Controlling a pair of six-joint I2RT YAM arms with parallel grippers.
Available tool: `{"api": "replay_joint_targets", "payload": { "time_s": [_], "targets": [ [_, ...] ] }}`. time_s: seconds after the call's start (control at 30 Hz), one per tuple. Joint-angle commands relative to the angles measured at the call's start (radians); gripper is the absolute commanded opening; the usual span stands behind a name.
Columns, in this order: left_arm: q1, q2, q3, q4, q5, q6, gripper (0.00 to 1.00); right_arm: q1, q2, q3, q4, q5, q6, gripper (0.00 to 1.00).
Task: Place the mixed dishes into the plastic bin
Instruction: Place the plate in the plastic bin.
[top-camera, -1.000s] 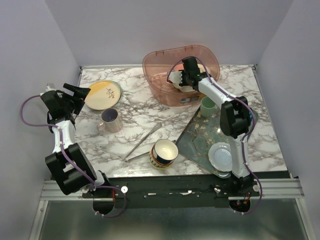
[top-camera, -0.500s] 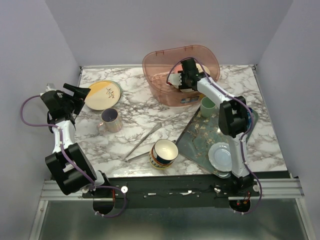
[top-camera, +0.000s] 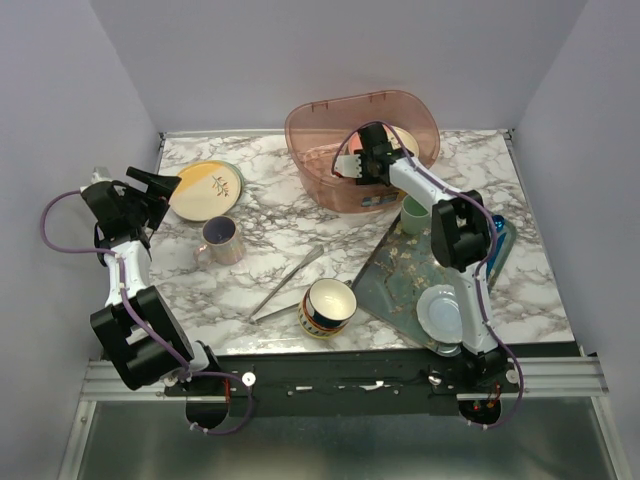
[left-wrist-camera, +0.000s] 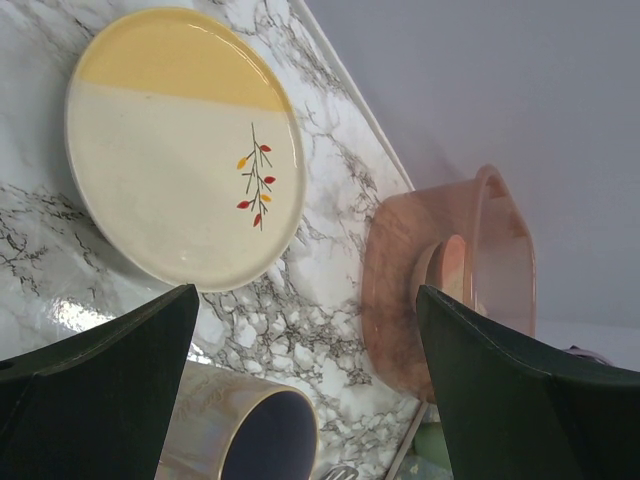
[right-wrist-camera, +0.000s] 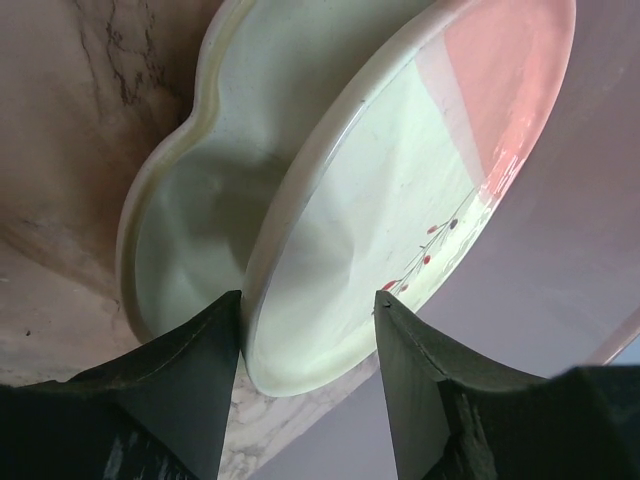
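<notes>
In bin (top-camera: 330, 104): pink-and-cream plate (right-wrist-camera: 400, 220) leaning on green dish (right-wrist-camera: 200, 220). Right claw (right-wrist-camera: 308, 297) in bin, straddles plate edge; grip unclear. Left claw (left-wrist-camera: 307, 290) spread wide, left of bin, holding nothing.

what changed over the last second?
Right gripper moved down inside the plastic bin, jaws widening off the pink-and-cream plate, apparently released. Unchanged: left gripper open by the yellow-and-cream plate; mug, tongs, patterned bowl.
</notes>
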Motion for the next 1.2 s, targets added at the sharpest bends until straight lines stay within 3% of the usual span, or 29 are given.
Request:
{"api": "replay_joint_targets", "payload": {
  "time_s": [0.0, 0.7, 0.97, 1.17],
  "targets": [
    [0.012, -0.002, -0.011, 0.023, 0.021, -0.002, 0.99, -0.001, 0.017, 0.055, -0.051, -0.015, -0.068, 0.63],
    [0.016, -0.003, -0.010, 0.026, 0.024, -0.005, 0.99, 0.007, 0.043, 0.065, -0.094, -0.027, -0.056, 0.79],
    [0.018, -0.003, -0.011, 0.026, 0.026, -0.005, 0.99, 0.018, 0.062, 0.091, -0.126, -0.040, -0.043, 0.99],
    [0.019, -0.005, -0.011, 0.026, 0.027, -0.006, 0.99, 0.019, 0.060, 0.104, -0.150, -0.052, -0.043, 0.99]
  ]
}}
